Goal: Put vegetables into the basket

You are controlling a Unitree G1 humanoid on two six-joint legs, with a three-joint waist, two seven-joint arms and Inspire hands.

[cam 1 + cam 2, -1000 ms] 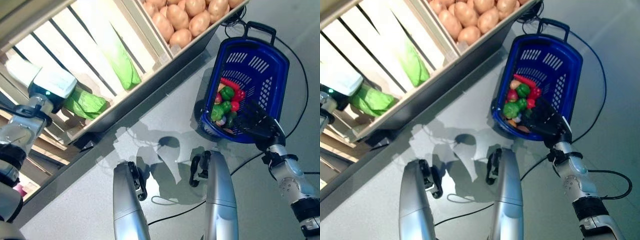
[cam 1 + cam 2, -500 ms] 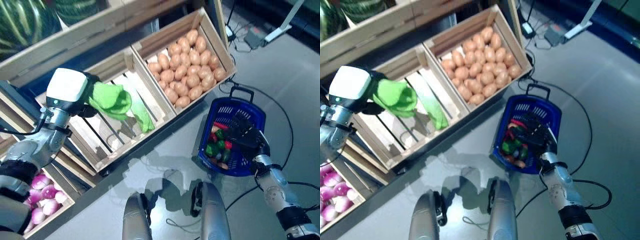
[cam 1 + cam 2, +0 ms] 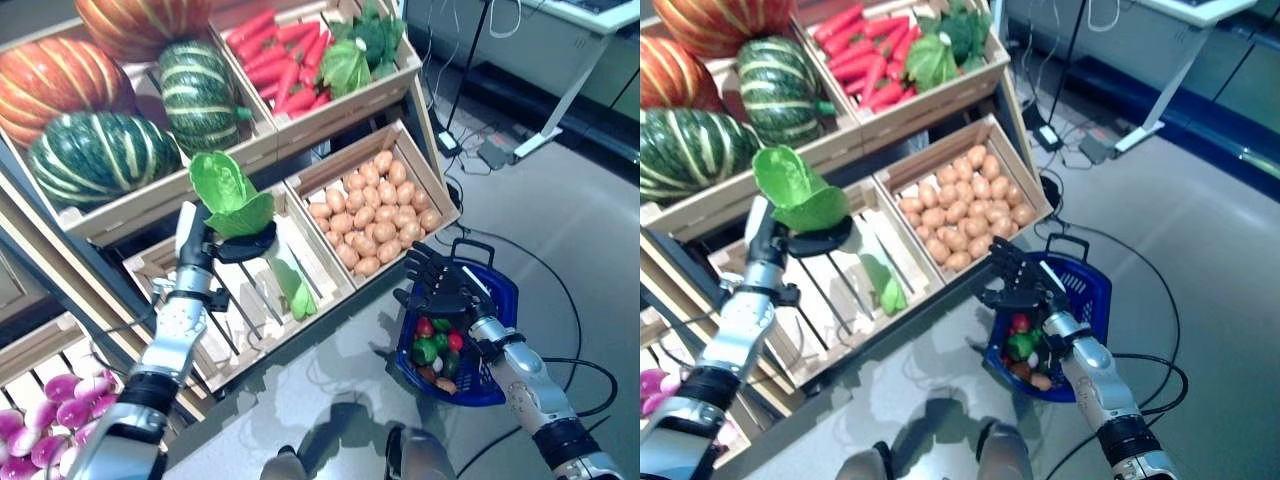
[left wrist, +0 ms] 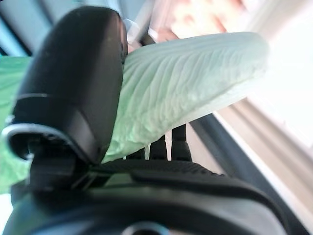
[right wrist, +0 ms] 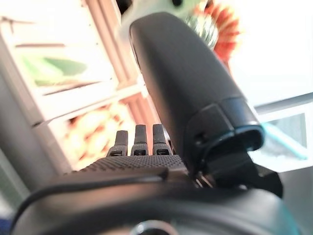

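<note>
Cabbage (image 3: 232,195) sits clamped in your left robot hand (image 3: 243,244), raised over the slatted crate (image 3: 240,290) | your right robot hand (image 3: 437,287) hangs with fingers straight above the basket (image 3: 497,300) | basket on floor.

Light: bright, even, cool-toned.
Glare: washed-out white beside the leaf (image 4: 186,83) in the left wrist view.
Focus: wrist backgrounds blurred.

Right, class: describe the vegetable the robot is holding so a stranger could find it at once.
Start at the wooden crate of potatoes. In the slatted crate beside it, the left hand holds up a green leafy cabbage. Another lies flat below; only this one is raised.
</note>
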